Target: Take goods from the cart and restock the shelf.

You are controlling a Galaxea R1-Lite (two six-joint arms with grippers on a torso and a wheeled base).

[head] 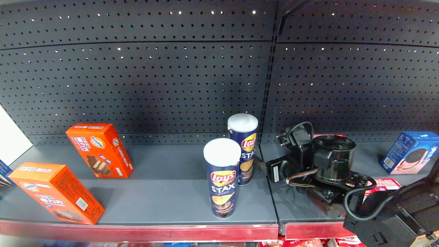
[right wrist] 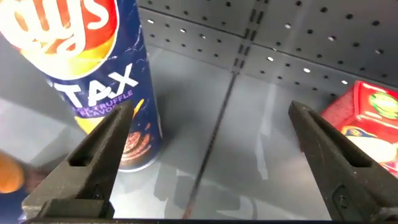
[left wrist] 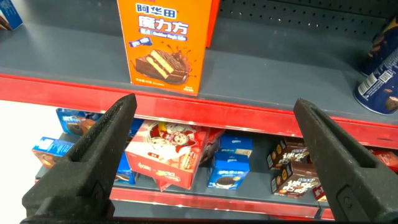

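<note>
Chip can (right wrist: pixel 106 74) stands upright just ahead of the parted right jaws.

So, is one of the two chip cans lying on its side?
No, the front can and the rear can both stand upright.

Black left gripper (left wrist: pixel 214 102), fingers spread wide, faces grey metal shelf (left wrist: pixel 267 68) with red front edge. Orange cardboard cake box (left wrist: pixel 165 40) stands upright on it; dark blue cylindrical can (left wrist: pixel 380 81) well apart.

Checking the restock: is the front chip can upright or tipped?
Upright: the front chip can stands base-down on the shelf, lid up.
</note>
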